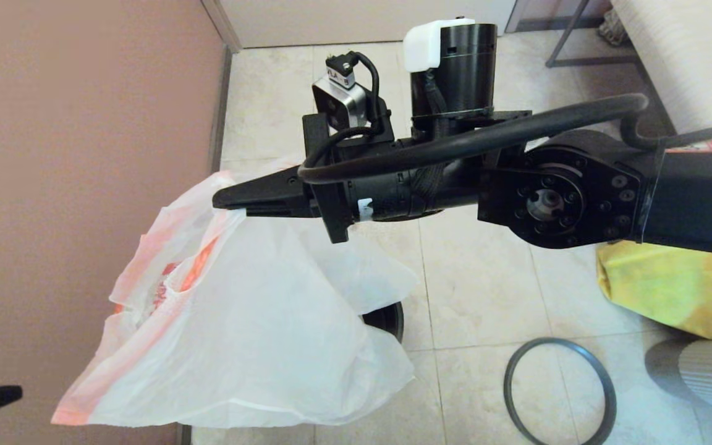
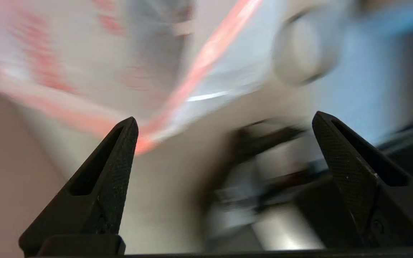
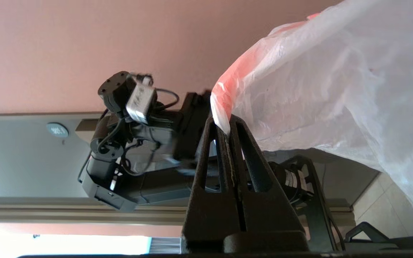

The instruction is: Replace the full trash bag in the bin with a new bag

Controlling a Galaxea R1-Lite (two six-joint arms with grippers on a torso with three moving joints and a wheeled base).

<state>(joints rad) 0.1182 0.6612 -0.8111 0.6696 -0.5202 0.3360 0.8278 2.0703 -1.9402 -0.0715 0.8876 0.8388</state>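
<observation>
New bag (image 1: 257,334): thin, crinkly, milky plastic

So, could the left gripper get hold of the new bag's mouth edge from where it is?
Probably yes. The left gripper is open and empty, and the new bag hangs freely from the shut right gripper with its orange-pink band close ahead of the left fingers; nothing visible lies between them.

Milky-white new bag (image 1: 257,346) w/ orange-pink hem; grey hoop (image 1: 559,390)
</observation>
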